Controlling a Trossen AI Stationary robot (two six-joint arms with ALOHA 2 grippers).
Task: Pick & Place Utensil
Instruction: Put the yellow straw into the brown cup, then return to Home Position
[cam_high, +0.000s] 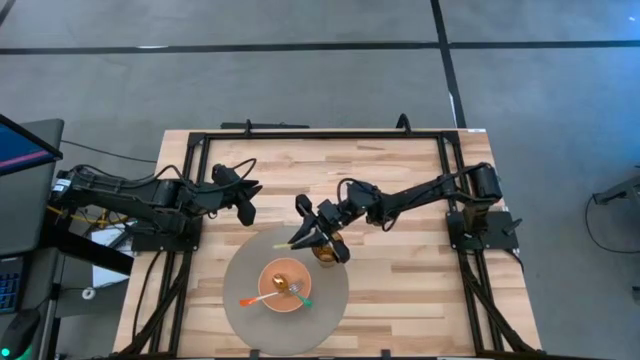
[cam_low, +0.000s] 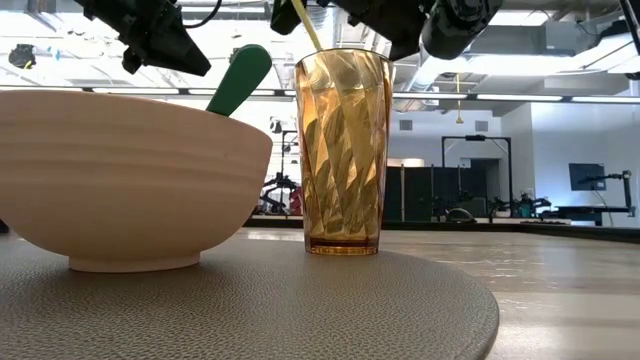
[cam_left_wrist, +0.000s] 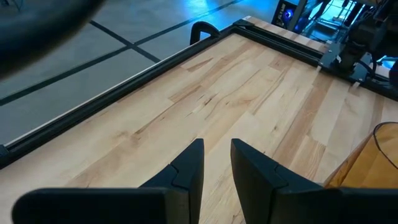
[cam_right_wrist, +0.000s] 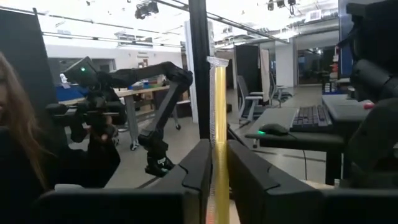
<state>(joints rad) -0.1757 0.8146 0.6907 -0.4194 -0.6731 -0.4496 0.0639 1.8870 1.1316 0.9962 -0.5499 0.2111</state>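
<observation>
From above, the right pincer (cam_high: 318, 232) is gripping a yellow utensil (cam_high: 300, 238) right over the glass (cam_high: 326, 250), which is standing on the mat (cam_high: 240, 300) beside the bowl (cam_high: 284, 288); the left pincer (cam_high: 246, 205) is idling over the counter (cam_high: 400, 290), farther off.

At counter level, the utensil (cam_low: 305, 25) is slanting down into the glass (cam_low: 342, 150).

The left wrist is showing its fingers (cam_left_wrist: 186, 171) parted, grasping nothing.

The right wrist is showing its fingers (cam_right_wrist: 202, 163) clenched on the utensil (cam_right_wrist: 219, 137), its long axis running outward between them.
</observation>
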